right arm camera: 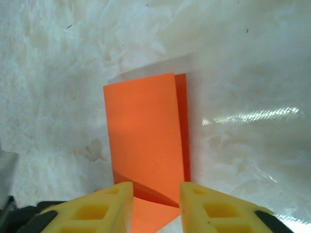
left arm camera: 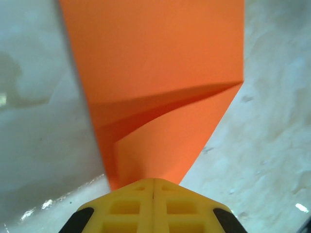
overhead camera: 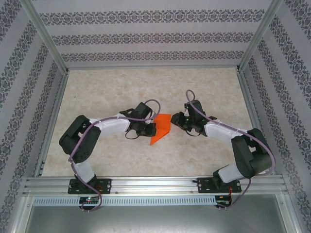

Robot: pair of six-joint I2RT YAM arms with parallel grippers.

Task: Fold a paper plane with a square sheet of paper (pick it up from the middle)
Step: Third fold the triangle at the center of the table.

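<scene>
The square sheet of paper [overhead camera: 162, 128] is bright orange, folded and creased, and sits in the middle of the table between the two arms. My left gripper [overhead camera: 150, 129] is at its left edge, and in the left wrist view the yellow fingers [left arm camera: 131, 206] meet with the paper [left arm camera: 160, 97] pinched between them. My right gripper [overhead camera: 176, 121] stands at the paper's right edge. Its yellow fingers [right arm camera: 109, 208] are parted in the right wrist view, with nothing held between them, and the folded sheet [right arm camera: 143, 136] lies beyond their tips.
The tabletop [overhead camera: 107, 92] is pale and mottled. Metal frame posts and patterned walls [overhead camera: 146, 39] close in the back and sides, and an aluminium rail [overhead camera: 155, 184] runs along the near edge by the arm bases.
</scene>
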